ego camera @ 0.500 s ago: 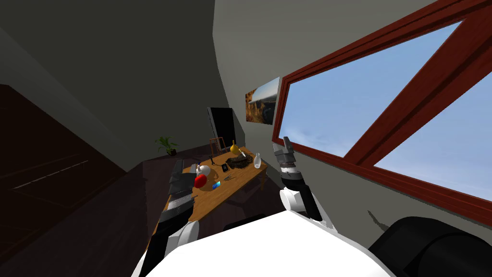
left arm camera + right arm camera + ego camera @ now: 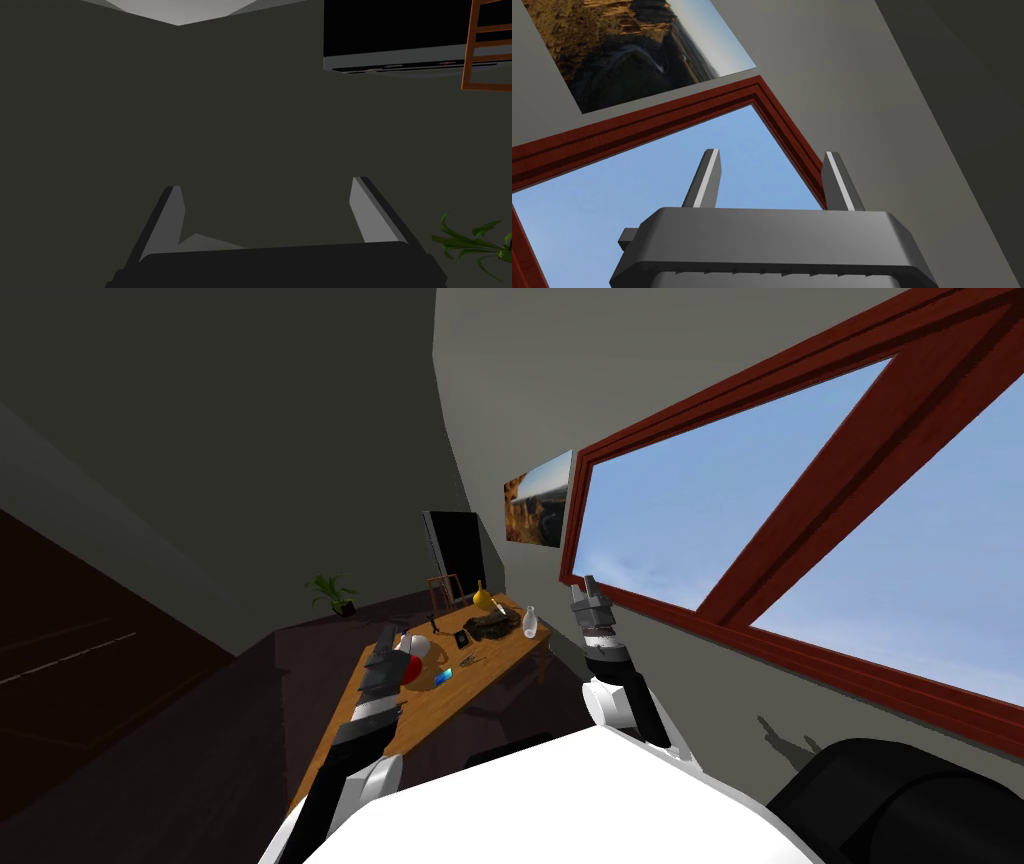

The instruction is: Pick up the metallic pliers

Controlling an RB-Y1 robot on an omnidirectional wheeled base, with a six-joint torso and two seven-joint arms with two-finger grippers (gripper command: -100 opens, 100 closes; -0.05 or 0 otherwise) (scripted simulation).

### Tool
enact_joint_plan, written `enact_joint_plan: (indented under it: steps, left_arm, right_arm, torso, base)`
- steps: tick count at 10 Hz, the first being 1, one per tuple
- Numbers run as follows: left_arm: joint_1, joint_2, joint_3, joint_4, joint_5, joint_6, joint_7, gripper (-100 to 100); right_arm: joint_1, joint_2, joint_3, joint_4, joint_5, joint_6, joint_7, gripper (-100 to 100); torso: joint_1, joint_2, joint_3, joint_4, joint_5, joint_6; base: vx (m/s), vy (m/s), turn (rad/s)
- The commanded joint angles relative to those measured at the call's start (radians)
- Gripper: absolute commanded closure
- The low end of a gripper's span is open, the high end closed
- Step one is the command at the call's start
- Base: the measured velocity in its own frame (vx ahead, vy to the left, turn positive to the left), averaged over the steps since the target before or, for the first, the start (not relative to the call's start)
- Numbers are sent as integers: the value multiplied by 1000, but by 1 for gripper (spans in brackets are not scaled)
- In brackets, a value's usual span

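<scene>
My left claw is spread wide, with nothing between its fingers. It faces a dark grey wall, where a black screen and a green plant stand. In the head view it is raised over the left side of the wooden table, just beside a red and white object.

The metallic pliers lie flat on the table toward its right edge. They are just right of a small blue item and nearer than a dark lump. They are apart from both claws.

My right claw is raised right of the table's far end, near the window wall. Its fingers are apart and hold nothing.
</scene>
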Motion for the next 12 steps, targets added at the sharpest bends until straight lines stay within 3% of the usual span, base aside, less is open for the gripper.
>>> enact_joint_plan:
  steps: [1, 3, 4, 6, 7, 9, 12]
  left_arm:
    - [-11, 20, 14, 28, 8, 10, 4, -100]
    - [-33, 59, 48, 86, 30, 65, 8, -100]
    - [-33, 59, 48, 91, 30, 65, 8, -100]
    - [-59, 90, 88, 165, 56, 123, 12, -100]
    - [-59, 90, 88, 165, 56, 130, 12, -100]
    - [-88, 117, 134, 229, 87, 205, 18, -100]
    - [-103, 130, 159, 291, 104, 245, 21, -100]
  right_arm:
    - [0, 0, 0, 0, 0, 0, 0, 0]
    - [0, 0, 0, 0, 0, 0, 0, 0]
    - [0, 0, 0, 0, 0, 0, 0, 0]
    - [0, 0, 0, 0, 0, 0, 0, 0]
    - [0, 0, 0, 0, 0, 0, 0, 0]
    - [0, 0, 0, 0, 0, 0, 0, 0]
    - [0, 0, 0, 0, 0, 0, 0, 0]
  torso:
    - [0, 0, 0, 0, 0, 0]
    - [1, 0, 0, 0, 0, 0]
    - [-1, 0, 0, 0, 0, 0]
    - [0, 0, 0, 0, 0, 0]
    - [-1, 0, 0, 0, 0, 0]
    - [-1, 0, 0, 0, 0, 0]
    - [-1, 0, 0, 0, 0, 0]
  base:
    - [-3, -28, -42]
    - [-3, -48, -130]
    - [-2, -52, -49]
    - [5, -58, -153]
    - [5, -46, -59]
    - [3, -66, -187]
    - [0, -52, -86]
